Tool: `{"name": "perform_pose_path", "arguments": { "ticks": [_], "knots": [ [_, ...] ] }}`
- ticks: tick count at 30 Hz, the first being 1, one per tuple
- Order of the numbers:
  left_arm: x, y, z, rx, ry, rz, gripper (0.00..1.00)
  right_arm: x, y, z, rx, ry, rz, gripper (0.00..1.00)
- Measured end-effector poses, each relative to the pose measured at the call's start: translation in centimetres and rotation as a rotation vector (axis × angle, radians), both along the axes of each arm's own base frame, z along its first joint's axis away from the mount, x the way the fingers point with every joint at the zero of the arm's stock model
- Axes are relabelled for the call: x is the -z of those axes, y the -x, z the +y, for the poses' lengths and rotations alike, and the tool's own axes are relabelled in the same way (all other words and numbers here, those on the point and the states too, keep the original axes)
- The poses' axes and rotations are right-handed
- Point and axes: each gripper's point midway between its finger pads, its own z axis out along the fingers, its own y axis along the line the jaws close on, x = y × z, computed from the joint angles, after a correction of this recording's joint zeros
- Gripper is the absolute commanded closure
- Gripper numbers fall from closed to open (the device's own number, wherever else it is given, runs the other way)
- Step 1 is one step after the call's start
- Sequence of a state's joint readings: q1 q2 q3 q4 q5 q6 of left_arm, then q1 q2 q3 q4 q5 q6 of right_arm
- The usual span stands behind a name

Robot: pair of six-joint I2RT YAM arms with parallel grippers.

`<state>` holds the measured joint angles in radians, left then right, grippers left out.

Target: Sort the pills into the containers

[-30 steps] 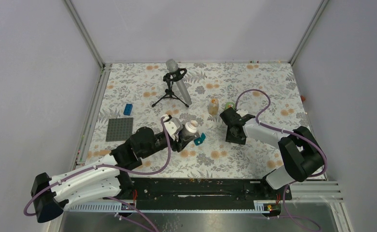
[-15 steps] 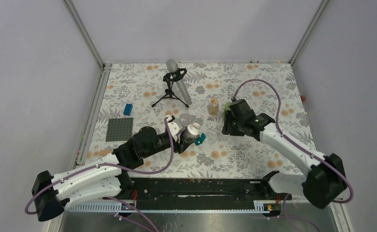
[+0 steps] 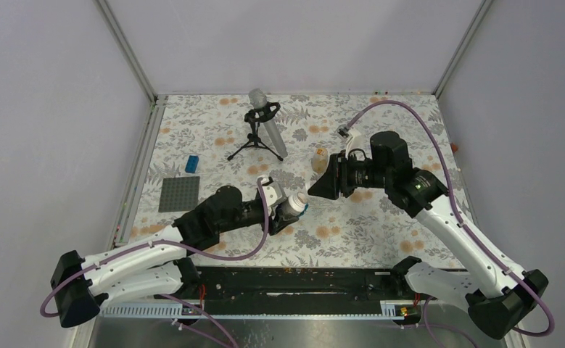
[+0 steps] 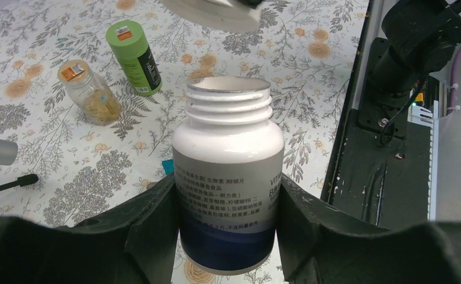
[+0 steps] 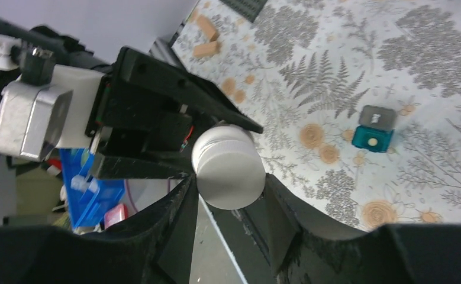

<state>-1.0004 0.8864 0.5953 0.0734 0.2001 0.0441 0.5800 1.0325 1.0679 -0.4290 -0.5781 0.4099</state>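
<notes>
My left gripper [image 3: 288, 209] is shut on a white pill bottle [image 4: 228, 154] with a blue band. It holds the bottle tilted above the table, its threaded neck open and uncapped. My right gripper [image 3: 324, 185] is shut on a round white cap [image 5: 229, 167] and holds it just past the bottle's mouth; the cap also shows in the left wrist view [image 4: 213, 12]. A clear bottle of yellowish pills [image 3: 320, 158] stands on the table behind, also in the left wrist view [image 4: 89, 92]. A green bottle [image 4: 134, 56] stands beside it, hidden in the top view by my right arm.
A microphone on a tripod [image 3: 265, 125] stands at the back. A grey baseplate [image 3: 178, 193] and a blue brick [image 3: 191, 164] lie at the left. A small teal block [image 5: 374, 137] lies under the held bottle. A black rail [image 3: 294, 284] runs along the near edge.
My right arm has risen from the table by the green bottle and turned its gripper toward the left gripper's bottle. My left gripper has moved a little right with the bottle.
</notes>
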Motion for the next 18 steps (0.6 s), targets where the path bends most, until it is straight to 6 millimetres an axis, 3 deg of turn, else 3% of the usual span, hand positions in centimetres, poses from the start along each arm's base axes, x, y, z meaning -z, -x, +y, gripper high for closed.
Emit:
{"name": "perform_pose_path", "arguments": {
  "ticks": [5, 10, 18],
  "knots": [
    [-0.3, 0.3, -0.3, 0.03, -0.009, 0.0, 1.0, -0.2, 1.5, 0.6, -0.097, -0.015, 0.011, 0.68],
    [-0.2, 0.5, -0.4, 0.044, -0.015, 0.001, 1.0, 0.8, 2.7, 1.3, -0.17, 0.024, 0.024, 0.68],
    [0.4, 0.8, -0.2, 0.056, -0.041, 0.011, 1.0, 1.6, 2.9, 1.5, -0.198, 0.055, 0.021, 0.67]
  ]
}}
